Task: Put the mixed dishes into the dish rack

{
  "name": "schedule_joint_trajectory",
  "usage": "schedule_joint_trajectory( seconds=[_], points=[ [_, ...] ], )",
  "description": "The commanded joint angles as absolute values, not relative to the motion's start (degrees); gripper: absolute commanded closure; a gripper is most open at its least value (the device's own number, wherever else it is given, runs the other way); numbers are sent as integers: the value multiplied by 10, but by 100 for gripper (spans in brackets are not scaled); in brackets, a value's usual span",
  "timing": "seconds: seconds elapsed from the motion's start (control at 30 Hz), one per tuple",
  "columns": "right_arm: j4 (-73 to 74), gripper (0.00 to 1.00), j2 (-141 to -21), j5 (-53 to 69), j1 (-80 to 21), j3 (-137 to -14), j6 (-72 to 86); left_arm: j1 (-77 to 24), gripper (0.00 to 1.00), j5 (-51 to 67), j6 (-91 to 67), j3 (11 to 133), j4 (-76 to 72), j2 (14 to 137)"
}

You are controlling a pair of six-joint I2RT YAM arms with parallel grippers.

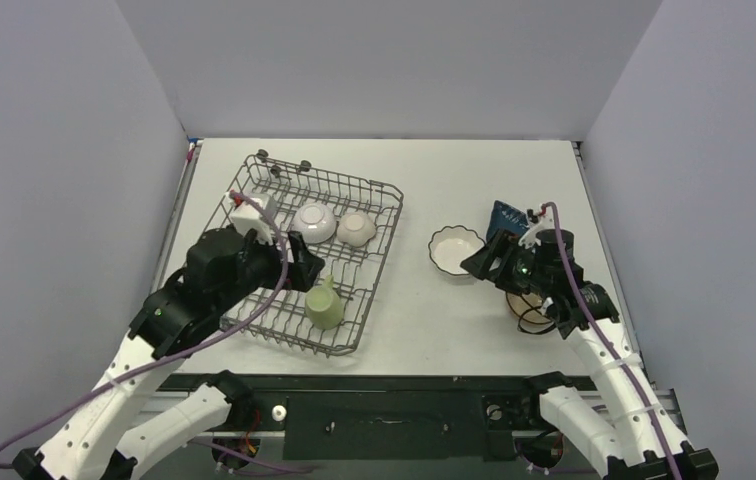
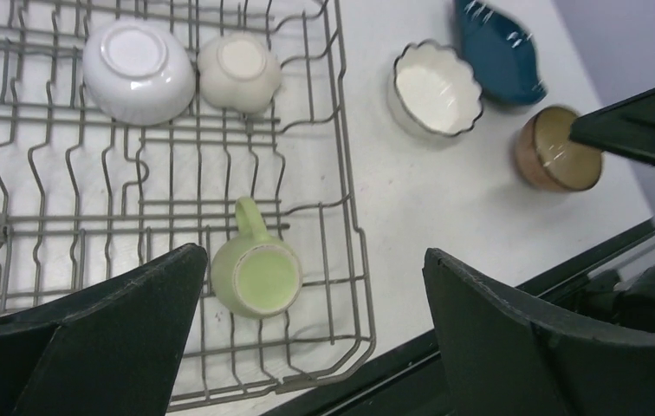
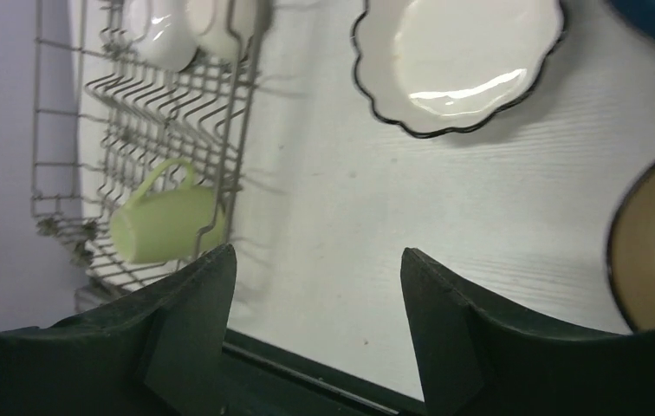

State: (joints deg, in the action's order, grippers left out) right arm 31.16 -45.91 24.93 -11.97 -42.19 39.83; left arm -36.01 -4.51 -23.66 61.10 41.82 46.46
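Reading the layout, I take the step in hand to be a pick of the blue dish, which sits on the worktop [image 2: 428,208] near my right tool [image 3: 317,260]. That tool hovers above bare worktop with its jaws parted and nothing between them. My left tool [image 2: 314,258] hangs over the near end of the rack [image 2: 341,173], spread wide and also empty. To do the pick well, I would drop one finger inside the dish and one outside. I would pinch a flat stretch of wall rather than a corner, since a glazed rim is likely to slip. Then I would lift high enough to clear the rack's side wires. I would also pull the left arm back before carrying across, because it hangs over the open slots. Counting: one rack and six dishes. Three are in the rack: a white bowl [image 2: 138,69] and a small dish [image 2: 239,71], both upturned at the far end, and a green mug [image 2: 256,276] on its side near the front. Three wait on the worktop: a scalloped bowl, the blue dish [image 2: 497,52] beyond it and a brown bowl [image 2: 558,160] nearer me.
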Motion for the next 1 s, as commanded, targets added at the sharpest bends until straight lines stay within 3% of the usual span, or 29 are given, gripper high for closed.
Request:
schedule_joint_trajectory(
  seconds=[0.0, 0.1, 0.23, 0.27, 0.37, 0.87, 0.97],
  points=[
    [407, 35, -484, 43, -115, -479, 361, -359, 4, -76, -278, 579, 320, 395],
    [444, 32, -499, -115, -114, -495, 383, -358, 4, -79, -285, 569, 309, 364],
    [483, 31, -533, -228, -107, -505, 412, -358, 4, -85, -284, 569, 327, 351],
    [487, 32, -540, -235, -106, -506, 403, -358, 4, -87, -283, 568, 333, 349],
    [487, 51, -572, -248, -109, -507, 371, -359, 4, -86, -279, 564, 336, 344],
    [495, 54, -752, -316, -227, -523, 389, -359, 4, -72, -270, 550, 325, 335],
    [483, 60, -775, -309, -231, -519, 388, -359, 4, -71, -269, 549, 330, 327]
  ],
)
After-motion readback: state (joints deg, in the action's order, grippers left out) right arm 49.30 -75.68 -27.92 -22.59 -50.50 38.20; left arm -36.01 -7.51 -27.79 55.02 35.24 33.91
